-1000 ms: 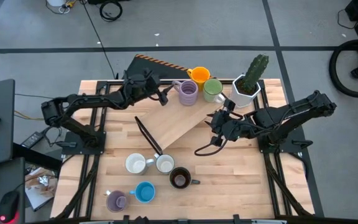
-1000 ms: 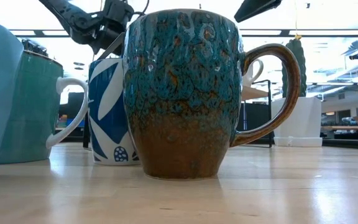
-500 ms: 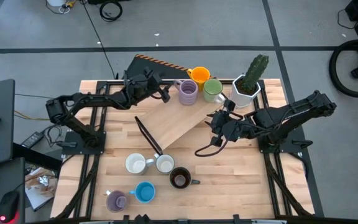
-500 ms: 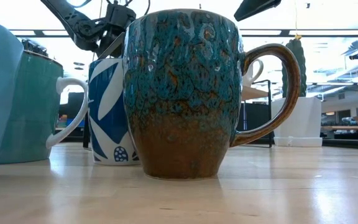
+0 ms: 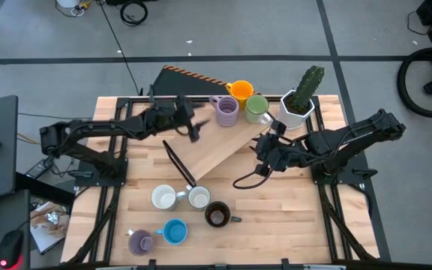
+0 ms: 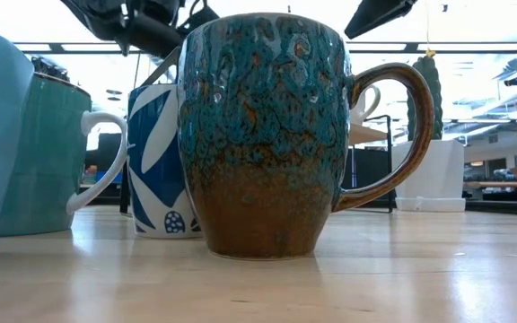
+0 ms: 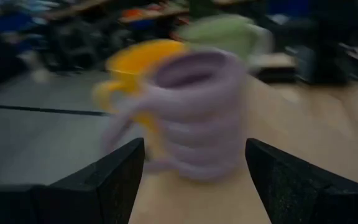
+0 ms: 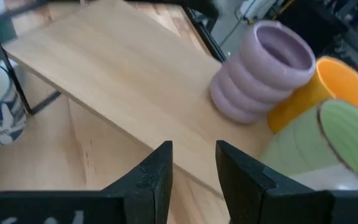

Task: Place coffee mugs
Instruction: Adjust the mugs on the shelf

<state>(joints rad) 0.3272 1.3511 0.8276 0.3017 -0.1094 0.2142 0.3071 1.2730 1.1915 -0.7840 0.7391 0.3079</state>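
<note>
High view surface (image 5: 291,225): pale wood, mugs on it.
Room: grey floor (image 5: 51,30).
Left tool (image 5: 191,129): fingers apart, empty.
Right tool (image 5: 262,152): fingers a little apart, empty.

**Robotics lab, open-plan**

Wooden worktop (image 5: 276,217) bolted into a black metal frame (image 5: 103,206), standing on grey concrete floor (image 5: 43,37). Loose cables (image 5: 115,34), a vacuum cleaner (image 5: 430,71) and a desk with a mouse (image 5: 10,249) alongside. Long ceiling light strips (image 6: 492,45) and further desks behind.
</note>
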